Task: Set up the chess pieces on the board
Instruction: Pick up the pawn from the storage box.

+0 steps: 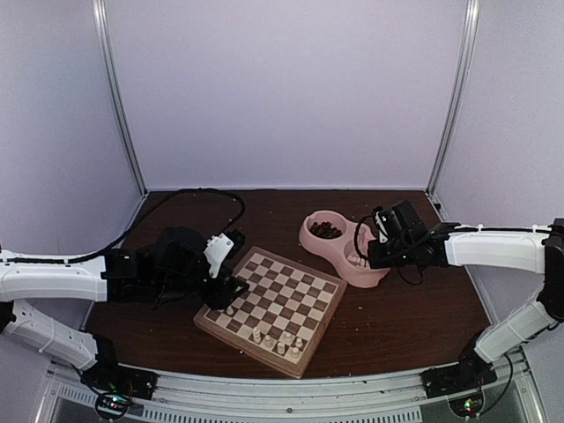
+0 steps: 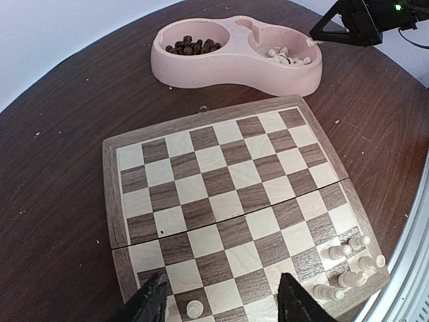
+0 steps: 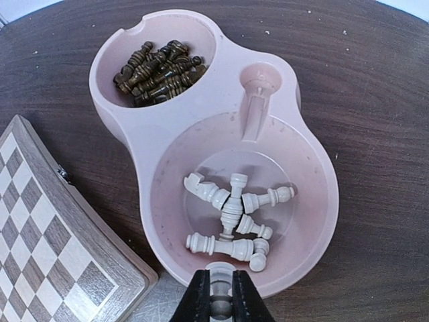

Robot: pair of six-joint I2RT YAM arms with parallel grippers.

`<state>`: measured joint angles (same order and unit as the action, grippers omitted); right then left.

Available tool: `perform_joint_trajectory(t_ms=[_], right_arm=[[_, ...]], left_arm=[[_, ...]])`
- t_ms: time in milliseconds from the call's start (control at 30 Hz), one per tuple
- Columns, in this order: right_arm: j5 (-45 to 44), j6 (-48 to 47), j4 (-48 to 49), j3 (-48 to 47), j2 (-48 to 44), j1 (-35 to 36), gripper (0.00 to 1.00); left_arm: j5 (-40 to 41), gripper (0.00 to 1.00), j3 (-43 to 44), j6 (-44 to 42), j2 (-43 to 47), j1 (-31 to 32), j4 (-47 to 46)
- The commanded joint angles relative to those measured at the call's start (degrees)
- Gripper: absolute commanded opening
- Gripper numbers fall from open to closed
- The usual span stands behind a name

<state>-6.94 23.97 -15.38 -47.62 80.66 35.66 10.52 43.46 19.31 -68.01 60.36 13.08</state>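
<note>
While over the bowl [image 3: 201,107] rim, right claw [image 3: 221,303] tight on a chess piece [image 3: 221,288]; left claw [image 2: 224,300] agape high above a pawn [image 2: 194,308].

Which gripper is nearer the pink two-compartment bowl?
Right. The right gripper hangs over the bowl rim, shut on a cream chess piece; the left gripper is over the wooden chessboard.
</note>
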Motion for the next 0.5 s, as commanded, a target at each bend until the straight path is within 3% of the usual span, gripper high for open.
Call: perform_joint_trajectory(t_ms=[0,233,467], right_arm=[[2.57,-0.92,2.51,0.76,-0.58,0.38,0.13],[13.2,-3.52,7.43,1.65,-0.8,1.76,0.14],[22.44,-6.96,10.75,0.1,2.6,7.54,0.15]], left_arm=[[-0.15,0.57,-0.29,-0.83,-0.61,-0.34,-3.8],[-0.81,0.57,-0.01,-0.88,-1.93,-0.39,-4.11],[-0.94,0.57,0.06,-0.81,-2.02,-0.33,-4.06]])
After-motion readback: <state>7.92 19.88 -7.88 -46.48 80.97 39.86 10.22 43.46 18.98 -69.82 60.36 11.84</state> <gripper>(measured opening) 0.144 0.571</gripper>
